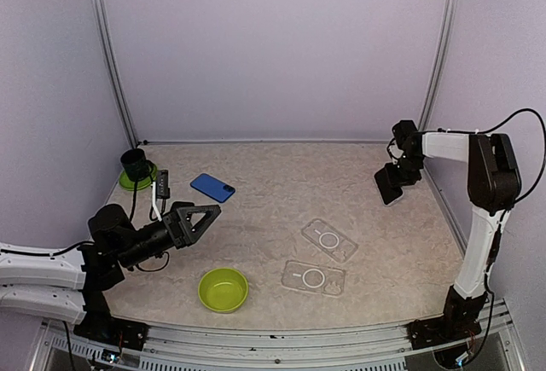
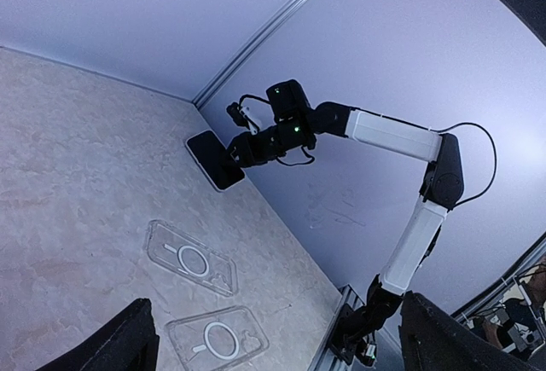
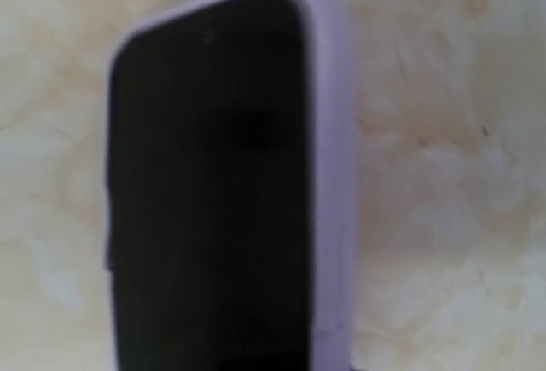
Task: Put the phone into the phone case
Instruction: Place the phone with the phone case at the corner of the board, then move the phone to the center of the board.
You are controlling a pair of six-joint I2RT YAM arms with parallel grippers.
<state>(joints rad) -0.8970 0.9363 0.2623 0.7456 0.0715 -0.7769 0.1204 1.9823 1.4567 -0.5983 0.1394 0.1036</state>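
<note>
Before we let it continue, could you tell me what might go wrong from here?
The right fingers hold the phone by one end, off the table, so it could slip. The far clear case and near clear case lie loose, close together; pressing the phone into one may slide it or nudge the other, with the left fingers far away.

Left claw point(image 1: 201, 216): high over the table point(image 1: 392, 252), near-left part
Loose phone point(image 1: 212, 188): flat on the table, just behind the left claw
Cup point(image 1: 136, 162): on a plate point(image 1: 128, 182), behind and left of the left claw
Bowl point(image 1: 223, 290): before the left claw, slightly right
Near case point(image 1: 313, 278), far case point(image 1: 329, 240): just beside each other, right of the left claw, before and left of the right claw point(image 1: 398, 174)
Held phone point(image 1: 388, 185): in the right claw, above the table's right rear
</note>
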